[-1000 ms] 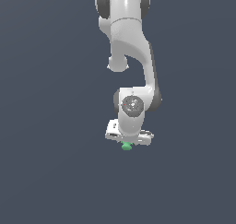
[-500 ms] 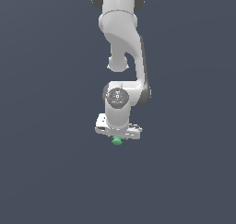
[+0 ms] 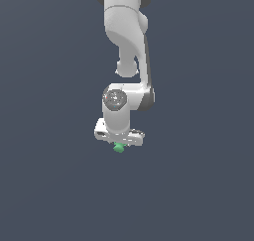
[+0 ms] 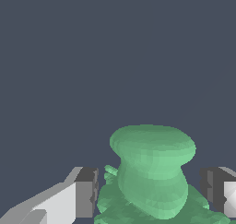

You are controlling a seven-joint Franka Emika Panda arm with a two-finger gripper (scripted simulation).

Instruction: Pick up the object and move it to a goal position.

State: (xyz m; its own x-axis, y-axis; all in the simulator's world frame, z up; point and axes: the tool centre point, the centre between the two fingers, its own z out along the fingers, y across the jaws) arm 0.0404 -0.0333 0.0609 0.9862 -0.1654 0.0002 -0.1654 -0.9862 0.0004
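Note:
The object (image 3: 118,148) is a tiny bright green lump that sticks out just below my white gripper (image 3: 119,144) in the exterior view. In the wrist view the object (image 4: 154,172) fills the space between my two fingers, one finger (image 4: 85,193) on one side and the other finger (image 4: 214,188) on the far side. Its wider part and a narrower waist show. My gripper (image 4: 150,197) is shut on the object and carries it. No goal marker shows in either view.
The arm's white links (image 3: 126,36) rise above the gripper to the exterior view's top edge. A plain dark grey-blue ground (image 3: 49,185) fills the rest of both views.
The gripper has moved toward the exterior view's left and slightly up, and the green object has moved with it. The wrist has turned.

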